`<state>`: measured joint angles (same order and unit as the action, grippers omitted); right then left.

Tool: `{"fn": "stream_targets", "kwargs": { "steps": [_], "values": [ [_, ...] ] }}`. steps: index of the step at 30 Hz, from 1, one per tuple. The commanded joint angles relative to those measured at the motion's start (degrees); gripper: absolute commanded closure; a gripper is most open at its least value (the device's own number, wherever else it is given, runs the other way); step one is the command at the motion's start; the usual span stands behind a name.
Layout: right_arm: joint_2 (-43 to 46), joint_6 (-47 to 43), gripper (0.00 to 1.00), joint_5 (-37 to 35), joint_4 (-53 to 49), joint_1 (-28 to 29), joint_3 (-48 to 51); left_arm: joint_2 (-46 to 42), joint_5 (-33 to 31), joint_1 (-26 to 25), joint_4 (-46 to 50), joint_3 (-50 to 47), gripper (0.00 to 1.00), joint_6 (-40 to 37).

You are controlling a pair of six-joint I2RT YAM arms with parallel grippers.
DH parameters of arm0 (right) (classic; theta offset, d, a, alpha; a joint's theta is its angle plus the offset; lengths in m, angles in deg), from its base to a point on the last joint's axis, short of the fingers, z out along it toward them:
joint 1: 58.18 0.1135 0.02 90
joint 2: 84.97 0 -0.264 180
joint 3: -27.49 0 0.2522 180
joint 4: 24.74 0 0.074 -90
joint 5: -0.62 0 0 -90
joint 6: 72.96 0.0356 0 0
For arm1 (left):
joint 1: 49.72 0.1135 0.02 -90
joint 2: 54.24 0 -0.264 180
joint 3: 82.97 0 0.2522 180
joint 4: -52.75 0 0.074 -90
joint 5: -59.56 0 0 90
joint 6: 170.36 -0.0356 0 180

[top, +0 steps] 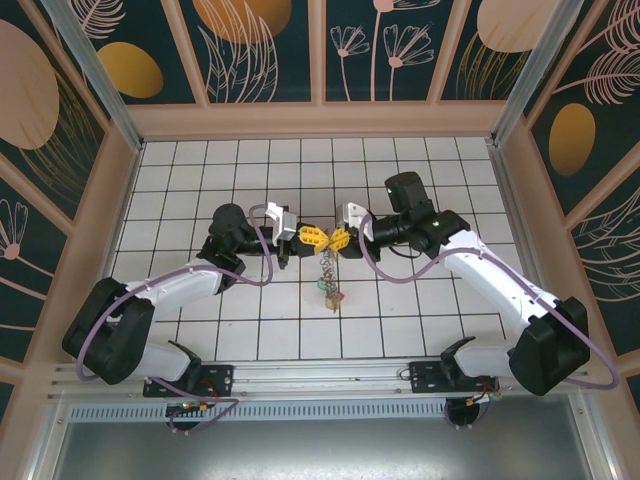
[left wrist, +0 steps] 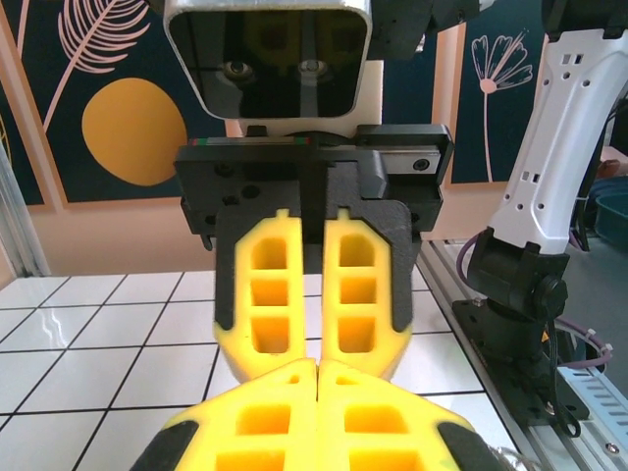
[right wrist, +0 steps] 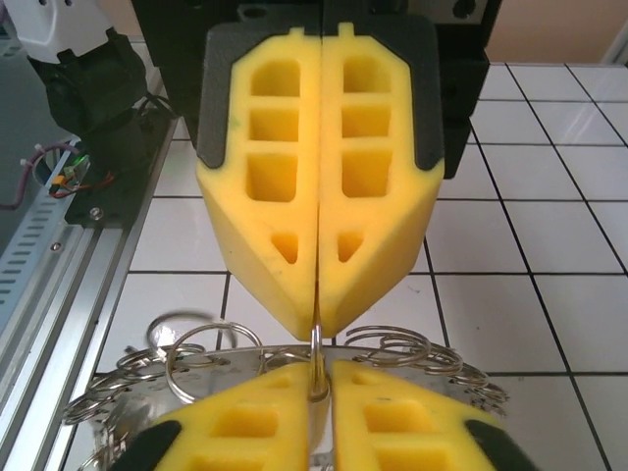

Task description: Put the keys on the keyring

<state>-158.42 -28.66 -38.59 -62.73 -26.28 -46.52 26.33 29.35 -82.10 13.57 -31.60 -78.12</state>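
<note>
Over the middle of the table my left gripper and right gripper meet tip to tip. In the right wrist view a thin upright split ring runs from between the left gripper's yellow fingers down into my right gripper; the left is shut on it, the right still closing. Under it lies the keyring, a flat metal disc edged with several small wire rings. A bunch of rings and keys with coloured heads trails from under the grippers. In the left wrist view my left gripper is shut against the right gripper's fingers.
White tiled tabletop inside walls with floral panels. An aluminium rail with both arm bases runs along the near edge. The right arm's base stands close on the right of the left wrist view.
</note>
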Motion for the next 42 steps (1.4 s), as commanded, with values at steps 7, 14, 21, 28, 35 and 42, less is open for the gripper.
{"fn": "stream_targets", "kwargs": {
  "steps": [7,14,21,28,35,42],
  "values": [
    [-0.38,-2.59,1.0,2.36,-1.93,0.0,-0.86,-0.13,0.48,-0.51,1.38,1.56,1.0,-1.66],
    [0.1,-1.87,1.0,-1.12,-3.34,-0.08,-0.85,-5.14,-1.37,-0.51,32.9,6.12,0.76,-19.66],
    [-0.27,-2.03,1.0,-1.34,-3.72,-0.02,-1.16,-5.57,-4.09,-0.53,43.65,8.52,0.71,-24.82],
    [-2.5,-3.31,1.0,-5.06,-6.19,1.69,-3.29,-1.96,-4.31,-0.49,48.96,13.41,0.72,-25.78],
    [-3.63,-2.56,1.0,-4.03,-5.46,1.77,-3.38,-1.39,-2.63,-0.66,47.77,13.39,0.76,-24.64],
    [-3.62,-2.94,1.0,-3.93,-5.9,1.77,-3.82,0.18,-2.81,-0.84,49.44,13.86,0.72,-24.94]
  ]
}}
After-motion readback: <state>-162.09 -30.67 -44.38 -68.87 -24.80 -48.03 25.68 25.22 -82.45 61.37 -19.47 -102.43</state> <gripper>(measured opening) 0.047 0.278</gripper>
